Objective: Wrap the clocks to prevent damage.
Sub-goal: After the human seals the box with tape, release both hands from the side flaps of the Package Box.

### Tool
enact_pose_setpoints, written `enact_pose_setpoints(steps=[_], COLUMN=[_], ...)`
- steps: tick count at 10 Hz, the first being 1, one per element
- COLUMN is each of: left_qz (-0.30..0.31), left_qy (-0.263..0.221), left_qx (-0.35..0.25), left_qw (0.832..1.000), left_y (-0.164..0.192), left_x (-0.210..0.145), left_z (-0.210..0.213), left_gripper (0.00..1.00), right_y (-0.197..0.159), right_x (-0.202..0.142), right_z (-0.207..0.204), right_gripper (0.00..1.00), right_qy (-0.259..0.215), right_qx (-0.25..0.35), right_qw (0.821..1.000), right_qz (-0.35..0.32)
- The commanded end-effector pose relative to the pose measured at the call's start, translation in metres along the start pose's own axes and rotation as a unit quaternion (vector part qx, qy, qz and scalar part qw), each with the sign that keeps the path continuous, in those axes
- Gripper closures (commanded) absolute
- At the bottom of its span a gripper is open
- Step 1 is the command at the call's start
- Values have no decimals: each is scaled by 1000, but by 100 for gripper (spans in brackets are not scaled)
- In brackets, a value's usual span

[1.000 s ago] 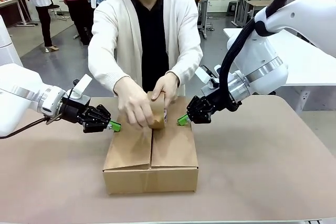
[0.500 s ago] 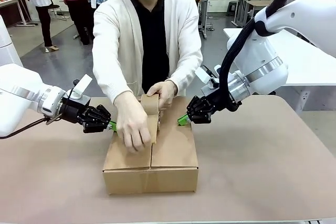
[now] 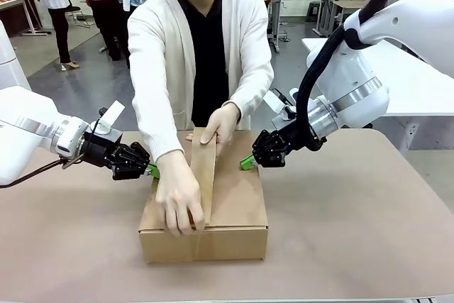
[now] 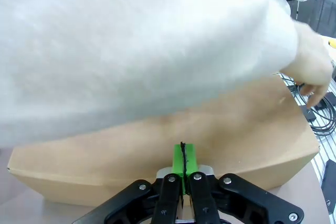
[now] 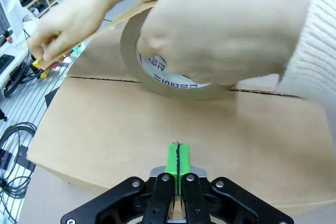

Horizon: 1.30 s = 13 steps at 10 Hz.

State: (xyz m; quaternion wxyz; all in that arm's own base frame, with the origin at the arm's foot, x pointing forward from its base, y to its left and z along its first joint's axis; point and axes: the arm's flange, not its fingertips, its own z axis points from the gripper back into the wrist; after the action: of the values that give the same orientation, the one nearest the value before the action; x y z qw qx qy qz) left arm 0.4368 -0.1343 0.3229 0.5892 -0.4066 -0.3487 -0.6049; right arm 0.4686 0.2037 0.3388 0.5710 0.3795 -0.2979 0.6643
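Squarely at mid-table: a closed brown cardboard box on the pale brown table, both top flaps down and meeting along a straight seam. Along that seam, a strip of brown packing tape, running from the far edge to the near one. Pinned at the near edge under the person's near hand, fingers curled over the box front. Fed at the far edge from a brown tape roll (printed core, lettering too small to read), gripped from above by the person's far hand. White knitted sleeve crossing close above the box in the left wrist view.

Left end effector: closed, green pads pressed flat together, gripping nothing. Points at the box's left side towards its far corner, just beside the cardboard; touching or a small gap, cannot tell. Right end effector: likewise closed and empty, pads together. Sits at the box's right edge, low over the right flap, near the far hand but apart from it.

Clocks: cannot tell where, with the flaps shut over the box's inside.
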Motion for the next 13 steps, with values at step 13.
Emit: enact_pose_setpoints(steps=[13], left_qz=[2], left_qy=[3], left_qx=[2], left_qw=[1000], left_y=[0], left_x=[-2], left_z=[-1], left_gripper=[100], right_y=[-1], right_x=[-3], right_z=[-3], right_gripper=[99], right_qy=[2], right_qx=[-2], right_qw=[1000], right_qz=[-6])
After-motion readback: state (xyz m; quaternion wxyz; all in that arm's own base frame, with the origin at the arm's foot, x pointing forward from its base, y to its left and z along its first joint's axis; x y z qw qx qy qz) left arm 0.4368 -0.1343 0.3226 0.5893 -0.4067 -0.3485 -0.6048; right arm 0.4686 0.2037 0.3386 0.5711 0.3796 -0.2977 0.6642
